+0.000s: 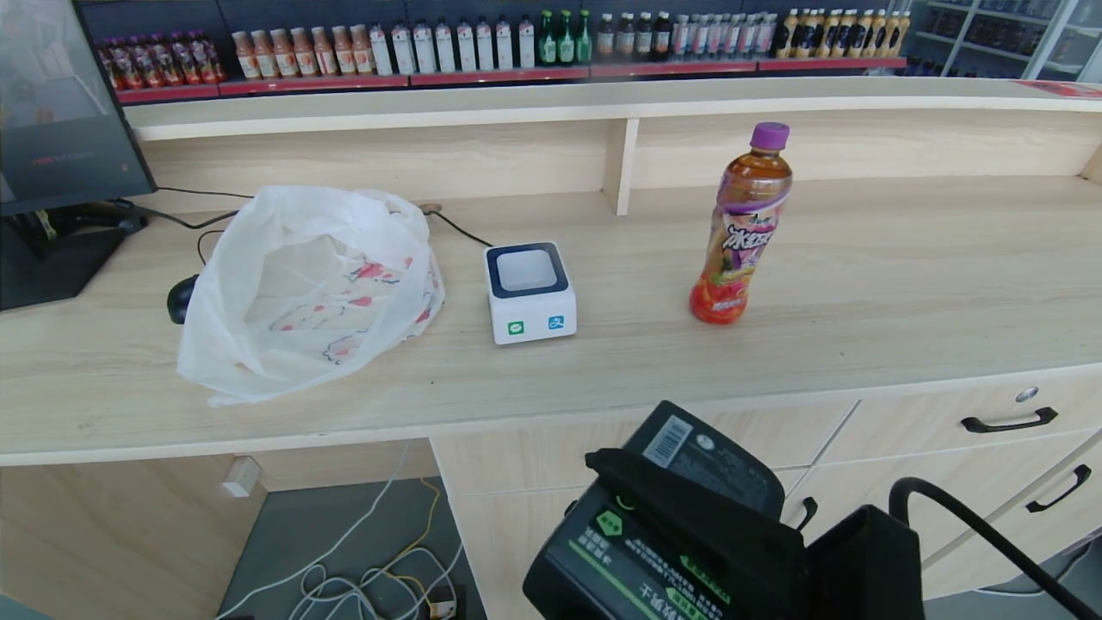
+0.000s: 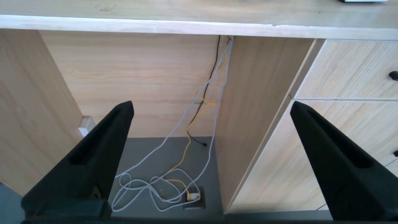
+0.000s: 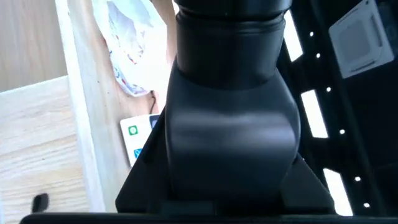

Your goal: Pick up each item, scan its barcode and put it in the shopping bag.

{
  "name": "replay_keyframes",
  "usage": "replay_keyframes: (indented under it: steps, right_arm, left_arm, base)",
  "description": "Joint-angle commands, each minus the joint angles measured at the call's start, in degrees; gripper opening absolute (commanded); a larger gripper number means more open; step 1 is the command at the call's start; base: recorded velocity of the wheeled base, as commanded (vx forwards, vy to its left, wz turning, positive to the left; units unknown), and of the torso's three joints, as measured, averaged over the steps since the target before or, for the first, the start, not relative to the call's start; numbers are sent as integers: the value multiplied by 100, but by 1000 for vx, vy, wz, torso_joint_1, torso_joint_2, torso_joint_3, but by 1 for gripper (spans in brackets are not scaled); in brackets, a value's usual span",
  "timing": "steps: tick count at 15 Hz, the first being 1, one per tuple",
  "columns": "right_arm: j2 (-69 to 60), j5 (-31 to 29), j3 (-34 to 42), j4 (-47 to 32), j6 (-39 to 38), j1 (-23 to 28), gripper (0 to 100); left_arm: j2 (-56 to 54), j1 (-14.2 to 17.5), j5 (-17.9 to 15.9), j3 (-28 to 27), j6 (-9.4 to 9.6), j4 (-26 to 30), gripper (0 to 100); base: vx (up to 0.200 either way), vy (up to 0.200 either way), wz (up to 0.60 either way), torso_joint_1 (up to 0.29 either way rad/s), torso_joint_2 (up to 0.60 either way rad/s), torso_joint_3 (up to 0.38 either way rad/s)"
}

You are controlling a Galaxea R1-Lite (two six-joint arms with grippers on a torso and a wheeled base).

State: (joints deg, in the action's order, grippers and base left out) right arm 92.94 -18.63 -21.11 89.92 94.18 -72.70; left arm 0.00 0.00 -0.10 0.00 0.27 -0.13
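A white plastic shopping bag (image 1: 301, 293) lies open on the left of the wooden counter (image 1: 861, 327). To its right sits a white barcode scanner (image 1: 529, 291) with a dark-framed window on top. Further right stands an upright tea bottle (image 1: 740, 232) with a purple cap. In front of the counter, low down, my right gripper (image 1: 689, 508) is shut on a black bottle (image 1: 680, 448) with a barcode label and green print. The right wrist view has this bottle (image 3: 230, 124) close up, with the scanner (image 3: 137, 140) and bag (image 3: 130, 43) behind. My left gripper (image 2: 211, 168) is open and empty below the counter edge.
A monitor (image 1: 60, 129) and a black mouse (image 1: 181, 299) stand at the counter's left end. A raised shelf with a divider (image 1: 620, 164) runs along the back. Drawers (image 1: 1007, 422) sit under the counter on the right, with loose cables (image 1: 362, 577) on the floor.
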Motion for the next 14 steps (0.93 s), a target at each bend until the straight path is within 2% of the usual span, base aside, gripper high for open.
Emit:
replay_keyframes:
  steps: [1, 3, 5, 9, 14]
  right_arm:
    - [-39, 8, -200, 8, 179, -95, 0]
    - [-48, 43, -191, 8, 241, -121, 0]
    - [-101, 35, -244, 8, 900, -200, 0]
    - [-101, 35, -297, 8, 1418, -235, 0]
    - [-101, -1, -297, 8, 1498, -235, 0]
  left_arm:
    - [9, 0, 1, 0, 0, -4, 100]
    - [9, 0, 1, 0, 0, -4, 100]
    - [9, 0, 1, 0, 0, -4, 100]
    - [9, 0, 1, 0, 0, -4, 100]
    - [9, 0, 1, 0, 0, -4, 100]
  base:
    - [0, 0, 0, 0, 0, 0]
    - [0, 0, 0, 0, 0, 0]
    - [0, 0, 0, 0, 0, 0]
    - [0, 0, 0, 0, 0, 0]
    - [0, 0, 0, 0, 0, 0]
